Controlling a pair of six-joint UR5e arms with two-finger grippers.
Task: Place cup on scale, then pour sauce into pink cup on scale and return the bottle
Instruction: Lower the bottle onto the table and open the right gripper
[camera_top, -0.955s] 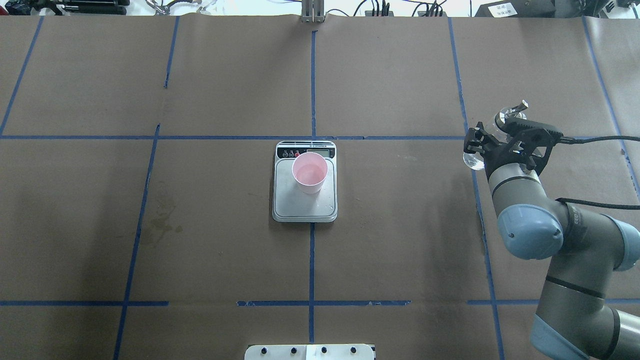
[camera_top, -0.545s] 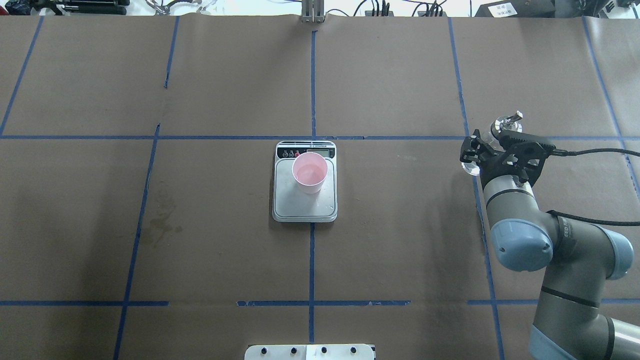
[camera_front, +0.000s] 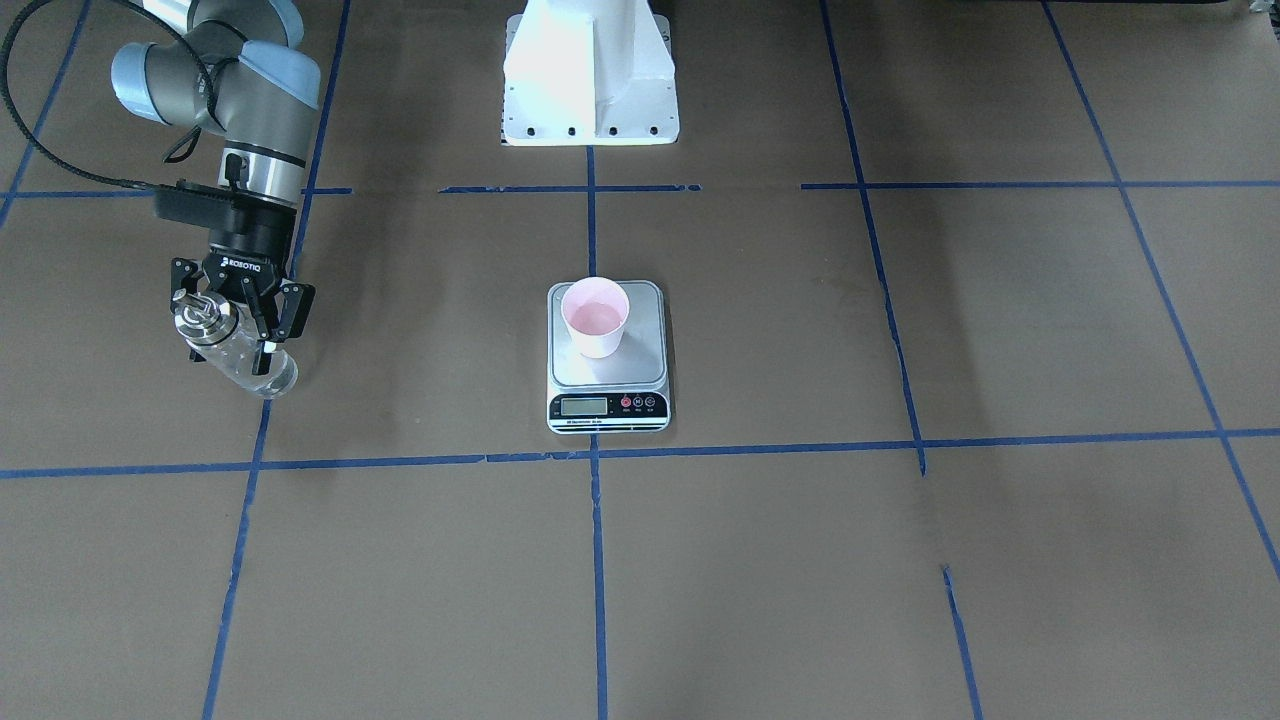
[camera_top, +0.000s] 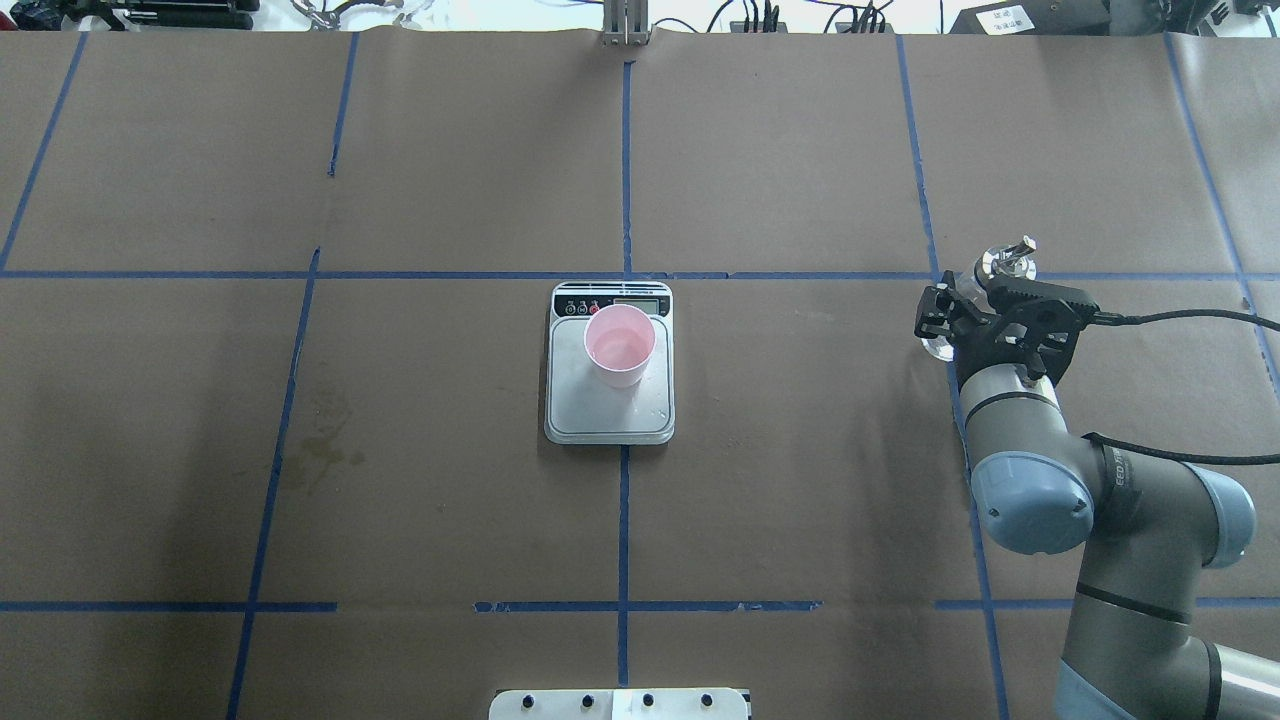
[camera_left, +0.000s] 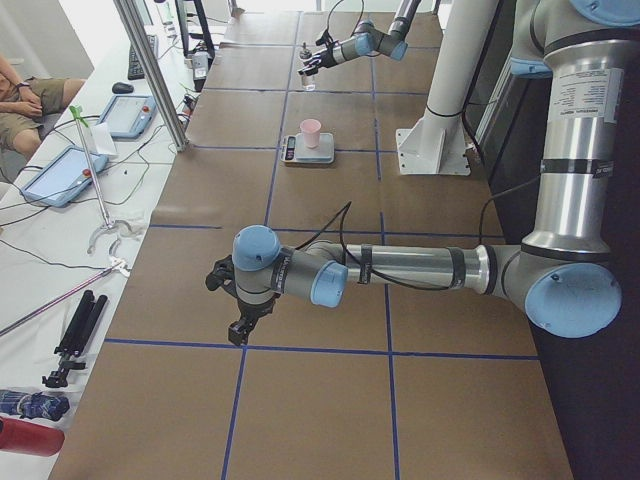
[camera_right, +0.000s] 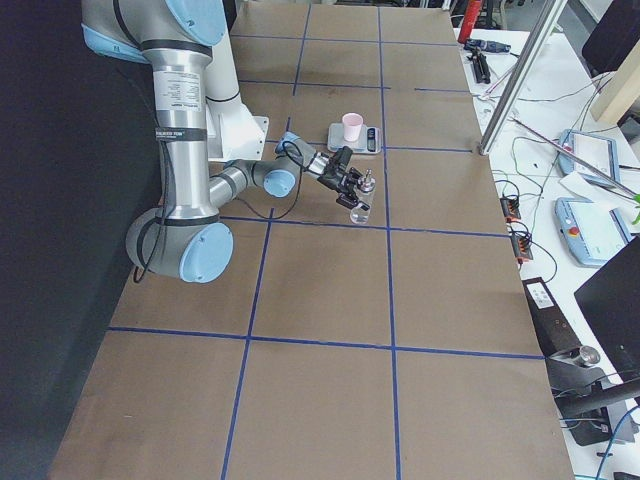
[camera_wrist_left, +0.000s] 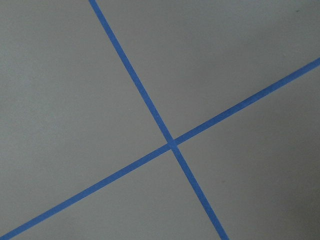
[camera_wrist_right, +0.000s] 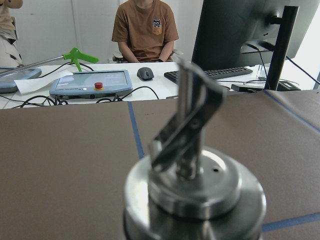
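The pale pink cup (camera_top: 620, 345) stands upright on the silver-grey scale (camera_top: 610, 415) at the table's middle; both also show in the front view, the cup (camera_front: 594, 318) on the scale (camera_front: 650, 335). My right gripper (camera_top: 965, 305) is shut on the clear glass bottle (camera_front: 245, 362) at the table's right side, far from the scale. The bottle's base is close over the table. Its metal spout cap (camera_wrist_right: 192, 185) fills the right wrist view. My left gripper (camera_left: 238, 325) shows only in the exterior left view, low over the table; it is open.
Blue tape lines (camera_wrist_left: 170, 142) cross the brown table cover. The robot's white base (camera_front: 590, 70) stands at the near table edge. A person (camera_wrist_right: 145, 30) sits at a desk with a teach pendant (camera_wrist_right: 92, 85) beyond the far table edge.
My right gripper has moved the bottle nearer to the robot's side and lower toward the table. The cup and scale have not moved.
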